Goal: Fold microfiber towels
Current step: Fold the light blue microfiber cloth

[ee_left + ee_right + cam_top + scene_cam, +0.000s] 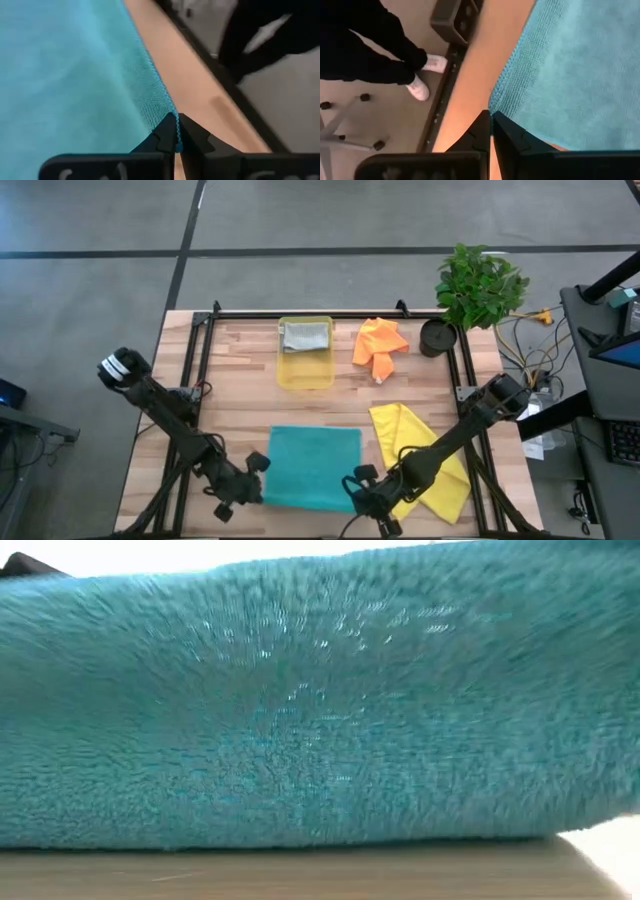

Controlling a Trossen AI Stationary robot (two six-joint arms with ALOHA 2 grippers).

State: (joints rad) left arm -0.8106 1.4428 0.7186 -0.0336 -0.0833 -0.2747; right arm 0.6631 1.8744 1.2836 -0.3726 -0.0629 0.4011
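A teal towel [312,465] lies spread on the wooden table near its front edge, and it fills the low view [320,710]. My left gripper [250,485] [176,122] is shut at its near left corner. My right gripper [362,488] [490,119] is shut at its near right corner. A yellow towel [425,450] lies rumpled to the right, partly under my right arm. An orange towel [380,345] lies crumpled at the far side. A grey towel [306,336] rests folded inside a translucent yellow tray [305,378]. My left gripper pinches the teal towel's near left corner [167,111] between its two fingertips, slanting down from the far left. The stitched edge runs away from the tips and the cloth beyond rises toward them. My right gripper pinches the near right corner [496,106] between its fingertips, slanting down from the far right. The rest of the towel spreads away beyond them.
A potted plant [478,285] and a black pot [437,337] stand at the far right corner. A black frame rail [330,313] runs along the table's far and side edges. A person's legs and white shoes [422,75] stand on the floor just off the near edge.
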